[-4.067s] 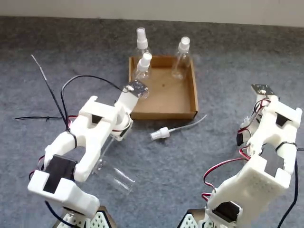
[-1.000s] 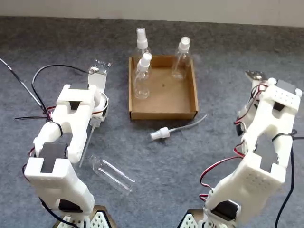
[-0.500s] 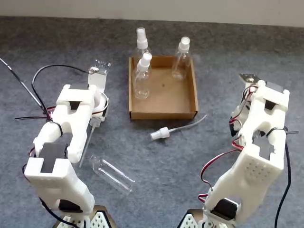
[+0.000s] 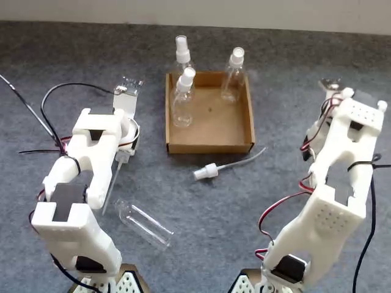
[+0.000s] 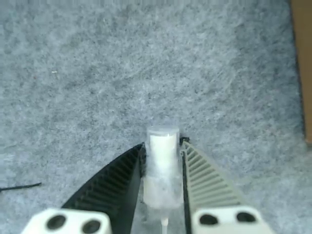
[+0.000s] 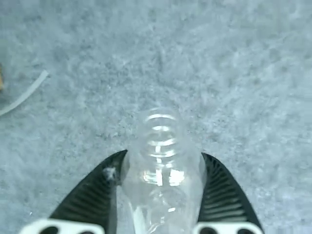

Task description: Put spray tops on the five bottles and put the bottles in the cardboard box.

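Three capped bottles [image 4: 183, 101] at the box [image 4: 211, 147], one bare bottle [image 4: 145, 224] on the bench [image 4: 244, 207], one bottle [image 6: 163, 168] between right jaws. One top [image 4: 206, 173] on the bench, one top [image 5: 163, 163] clamped in left jaws.

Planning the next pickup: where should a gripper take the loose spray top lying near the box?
Probably grip the spray top by its white head, from straight above, closing across its width. It lies on its side, and the thin tube trailing toward the box looks too slim to hold.
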You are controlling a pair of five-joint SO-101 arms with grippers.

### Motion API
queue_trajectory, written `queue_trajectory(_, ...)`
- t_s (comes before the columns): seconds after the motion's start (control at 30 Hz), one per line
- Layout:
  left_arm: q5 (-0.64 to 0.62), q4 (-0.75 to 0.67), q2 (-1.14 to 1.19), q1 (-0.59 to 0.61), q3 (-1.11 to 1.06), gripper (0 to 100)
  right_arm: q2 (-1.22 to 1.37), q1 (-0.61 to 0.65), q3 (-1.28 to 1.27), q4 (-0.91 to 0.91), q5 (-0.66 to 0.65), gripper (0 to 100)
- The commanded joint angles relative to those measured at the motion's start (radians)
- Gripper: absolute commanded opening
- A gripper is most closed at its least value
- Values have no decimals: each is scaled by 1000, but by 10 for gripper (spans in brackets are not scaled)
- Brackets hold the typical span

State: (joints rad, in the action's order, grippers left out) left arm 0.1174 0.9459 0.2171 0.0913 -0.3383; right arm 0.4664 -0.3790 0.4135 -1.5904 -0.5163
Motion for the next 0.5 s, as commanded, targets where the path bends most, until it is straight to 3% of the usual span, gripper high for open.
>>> queue_trajectory(0.0, -11, 8, -97, -7, 74, 53, -113, -10, 213, -131, 58, 77)
queue_trajectory(0.23, -12, 166, -361, -10, 291, 50, -409, 68, 321, -176, 233, 77)
queue_trajectory(0.37, -15, 236, -495, -16, 481, 50, -611, 262, 225, -174, 347, 42)
queue_trajectory(0.47, -84, 281, -578, -15, 622, 50, -762, 432, 124, -142, 437, 30)
